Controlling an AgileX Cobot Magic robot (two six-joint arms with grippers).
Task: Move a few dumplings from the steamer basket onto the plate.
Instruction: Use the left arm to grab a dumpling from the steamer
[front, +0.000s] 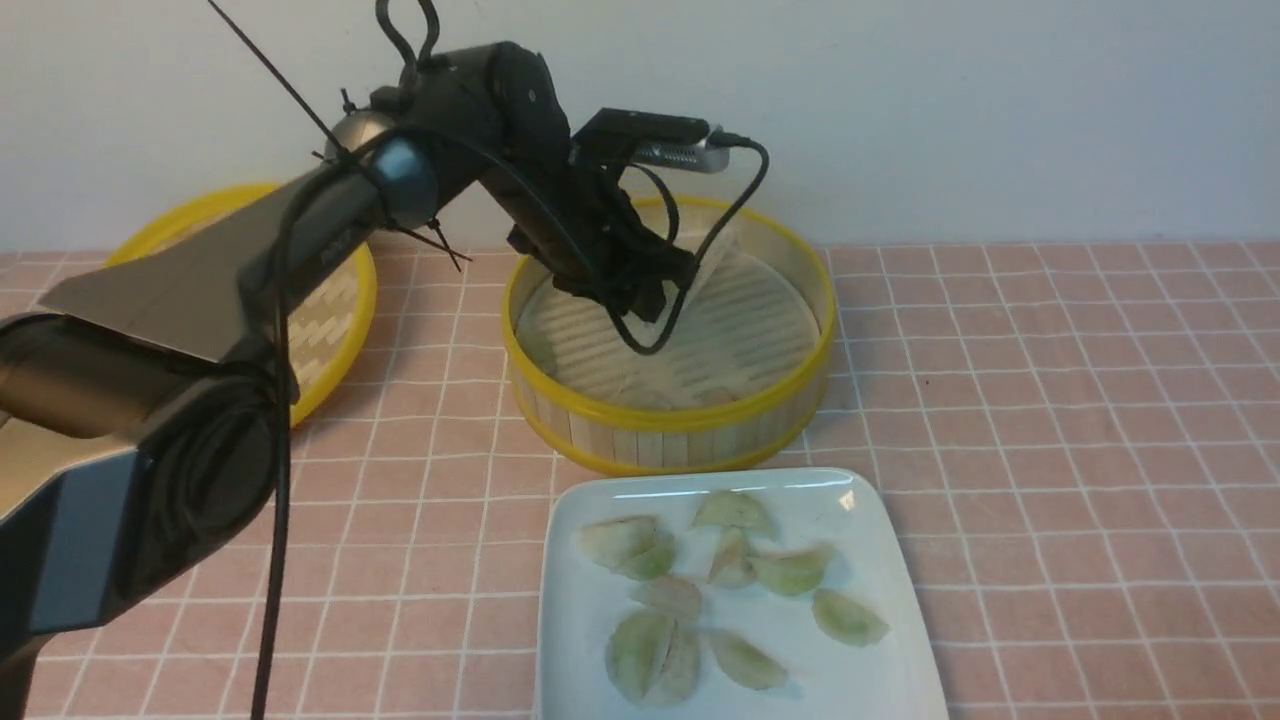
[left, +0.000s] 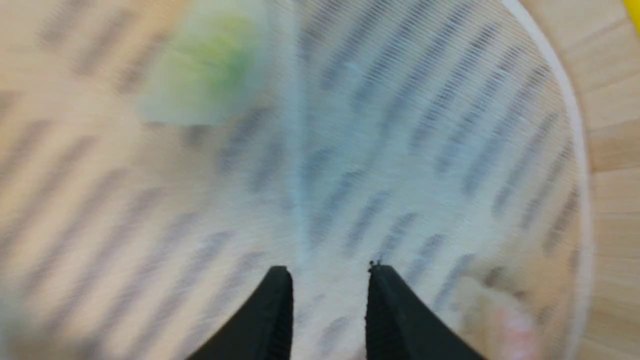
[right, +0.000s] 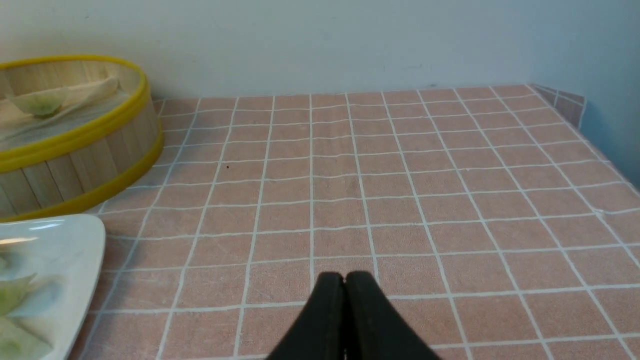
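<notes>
The steamer basket (front: 668, 412) stands at the middle of the table, with a pale liner (front: 740, 320) on its floor. My left gripper (front: 640, 300) reaches down into it; in the left wrist view (left: 330, 272) it is open and empty over the liner. A blurred dumpling (left: 205, 70) with green filling lies on the liner ahead of the fingertips, apart from them. The white plate (front: 600, 620) in front of the basket holds several dumplings (front: 790, 570). My right gripper (right: 344, 278) is shut and empty, over bare table right of the plate (right: 50, 250). The basket (right: 75, 150) shows a dumpling (right: 37, 104) inside.
The flat woven lid (front: 330, 310) with yellow rim lies at the back left, partly behind my left arm. A wall runs along the table's far edge. The pink tiled table (front: 1050, 420) stretches to the right, and its right edge (right: 615, 170) shows in the right wrist view.
</notes>
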